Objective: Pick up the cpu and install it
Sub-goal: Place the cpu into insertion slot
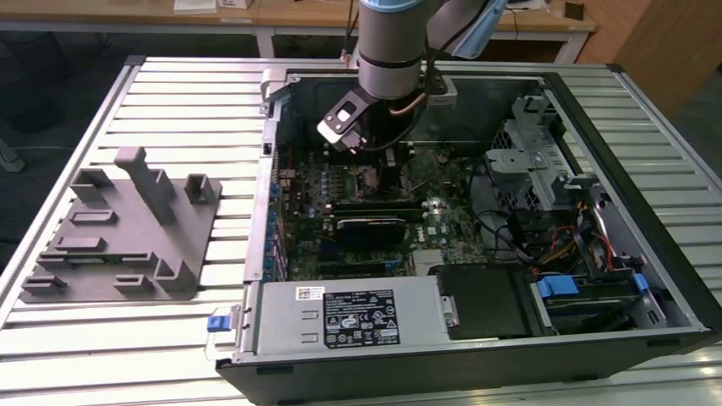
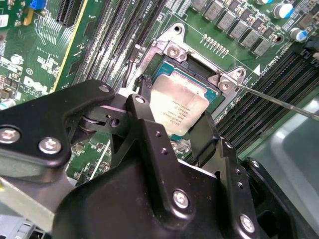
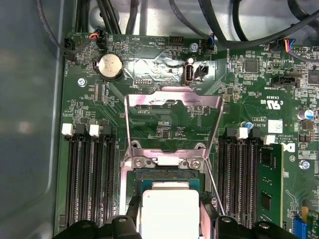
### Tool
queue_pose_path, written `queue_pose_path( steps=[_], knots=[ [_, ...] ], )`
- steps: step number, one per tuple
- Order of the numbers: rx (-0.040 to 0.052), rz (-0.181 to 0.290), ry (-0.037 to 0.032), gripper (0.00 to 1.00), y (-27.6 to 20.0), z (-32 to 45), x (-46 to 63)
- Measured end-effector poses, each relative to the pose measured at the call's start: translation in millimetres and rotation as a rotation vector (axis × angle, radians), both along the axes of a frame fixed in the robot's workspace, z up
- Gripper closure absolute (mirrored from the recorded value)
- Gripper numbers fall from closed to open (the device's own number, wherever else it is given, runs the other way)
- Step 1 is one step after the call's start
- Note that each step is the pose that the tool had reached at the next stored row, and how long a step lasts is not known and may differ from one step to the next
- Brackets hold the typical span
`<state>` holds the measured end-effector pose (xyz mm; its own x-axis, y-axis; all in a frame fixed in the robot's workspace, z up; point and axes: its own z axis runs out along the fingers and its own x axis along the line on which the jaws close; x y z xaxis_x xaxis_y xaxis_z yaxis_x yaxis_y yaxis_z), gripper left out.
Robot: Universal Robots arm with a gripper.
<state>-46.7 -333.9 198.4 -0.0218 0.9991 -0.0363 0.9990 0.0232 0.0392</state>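
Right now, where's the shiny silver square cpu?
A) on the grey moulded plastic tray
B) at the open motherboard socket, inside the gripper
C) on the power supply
B: both wrist views show the shiny silver square cpu at the open motherboard socket, with the gripper closed around its edges.

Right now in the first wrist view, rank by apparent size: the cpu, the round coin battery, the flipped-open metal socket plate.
1. metal socket plate
2. cpu, partly cropped and nearer the camera, so this rank is unsure
3. coin battery
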Motion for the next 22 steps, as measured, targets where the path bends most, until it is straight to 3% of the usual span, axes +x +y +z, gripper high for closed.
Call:
queue_pose_path(
  steps=[22],
  knots=[
    [0.0046, -0.010, 0.0003, 0.45, 0.1, -6.5, 0.8]
  ],
)
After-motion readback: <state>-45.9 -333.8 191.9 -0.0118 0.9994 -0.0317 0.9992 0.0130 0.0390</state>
